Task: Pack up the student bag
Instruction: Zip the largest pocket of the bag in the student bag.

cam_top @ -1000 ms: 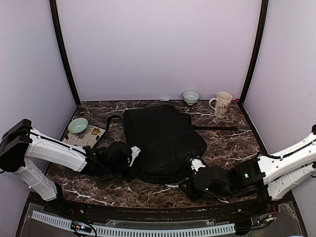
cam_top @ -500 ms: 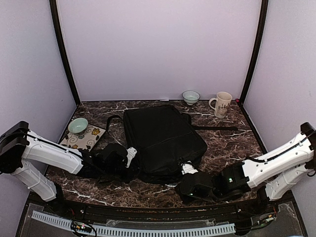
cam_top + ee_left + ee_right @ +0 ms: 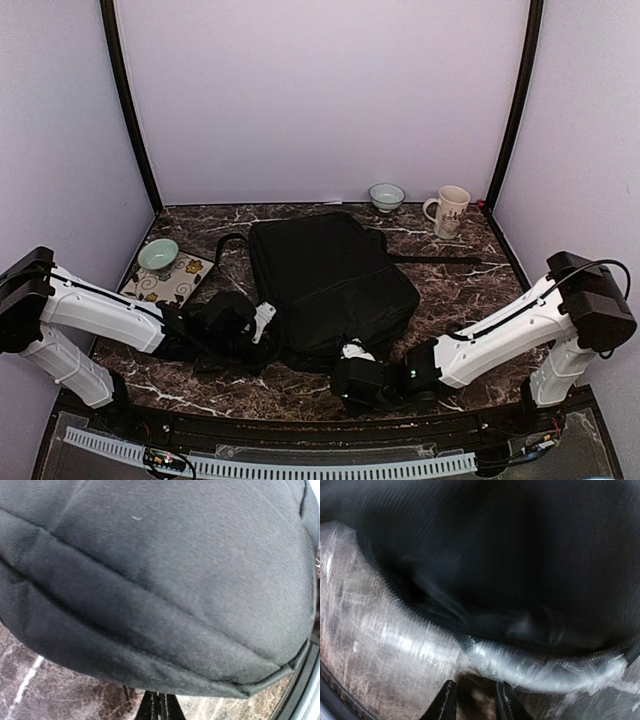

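Note:
The student bag lies flat on the marble table, a large black fabric rectangle. My left gripper is at its near-left corner. In the left wrist view the bag fills the frame and my left gripper is shut, its tips hidden under the bag's edge. My right gripper is low at the bag's near edge. In the right wrist view the right gripper stands slightly open with only table between its fingers, just short of crinkled clear plastic that pokes from the bag's open zipper.
A green bowl sits on a patterned book at the left. A small bowl and a cream mug stand at the back right. The bag's strap trails right. The table's near edge runs close behind both grippers.
The right arm has slid left along the bag's near edge, staying low. The left gripper has shut at the bag's near-left corner and shifted slightly nearer.

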You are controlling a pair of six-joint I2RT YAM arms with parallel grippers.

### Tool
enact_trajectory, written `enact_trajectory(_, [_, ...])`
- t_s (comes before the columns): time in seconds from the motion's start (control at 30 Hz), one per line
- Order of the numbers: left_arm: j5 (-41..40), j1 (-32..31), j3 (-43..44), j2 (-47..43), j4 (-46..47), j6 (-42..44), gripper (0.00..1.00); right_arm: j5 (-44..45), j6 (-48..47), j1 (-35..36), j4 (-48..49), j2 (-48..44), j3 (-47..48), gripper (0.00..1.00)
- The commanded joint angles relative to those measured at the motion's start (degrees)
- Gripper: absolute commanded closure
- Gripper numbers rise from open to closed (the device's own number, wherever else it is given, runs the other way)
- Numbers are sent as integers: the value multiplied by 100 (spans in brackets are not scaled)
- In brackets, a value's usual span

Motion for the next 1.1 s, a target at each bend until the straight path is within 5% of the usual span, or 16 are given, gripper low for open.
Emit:
enact_trajectory(0.0, [443, -140, -44, -133, -196, -91, 100, -229, -229, -249, 451, 302, 128, 73])
enact_trajectory(0.47, [1459, -1070, -151, 171, 879, -579, 100, -340, -677, -452, 1336, 1387, 646, 78])
enact_trajectory(0.7, [2704, -1408, 322, 1193, 1933, -692, 100, -102, -686, -562, 1839, 836, -27, 78])
enact_trajectory(1.07, [2659, -1419, 444, 1107, 1856, -720, 95, -399, -551, -510, 1294, -387, -630, 74])
